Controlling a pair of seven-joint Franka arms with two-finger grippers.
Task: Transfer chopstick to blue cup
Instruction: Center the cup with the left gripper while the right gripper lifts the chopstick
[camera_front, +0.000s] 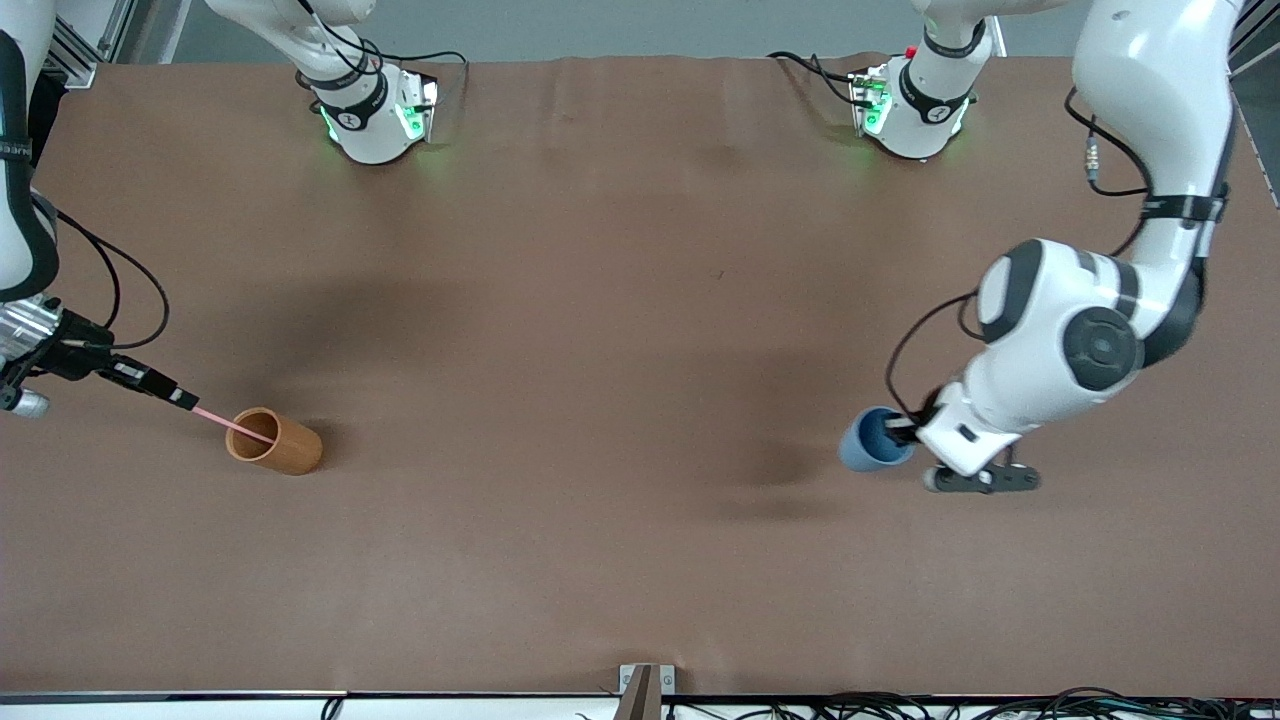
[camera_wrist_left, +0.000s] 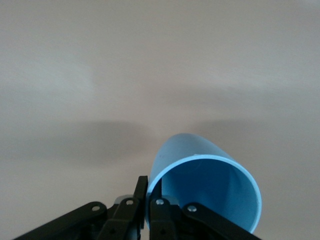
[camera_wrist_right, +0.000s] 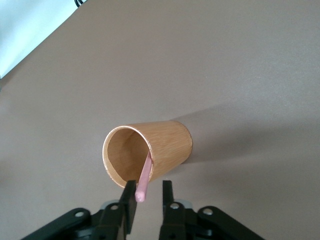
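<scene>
The pale pink chopstick (camera_front: 232, 425) leans out of the orange-brown wooden cup (camera_front: 275, 441) at the right arm's end of the table. My right gripper (camera_front: 183, 397) is at its upper end. In the right wrist view the fingers (camera_wrist_right: 131, 200) stand apart around the chopstick's tip (camera_wrist_right: 142, 190), which touches one finger only. The blue cup (camera_front: 872, 440) is at the left arm's end. My left gripper (camera_front: 905, 428) is shut on its rim; in the left wrist view (camera_wrist_left: 148, 192) one finger is inside the blue cup (camera_wrist_left: 210, 185) and one outside.
The brown table (camera_front: 600, 350) stretches bare between the two cups. The wooden cup (camera_wrist_right: 155, 150) stands upright on it. The arm bases (camera_front: 370, 110) stand along the table's edge farthest from the front camera.
</scene>
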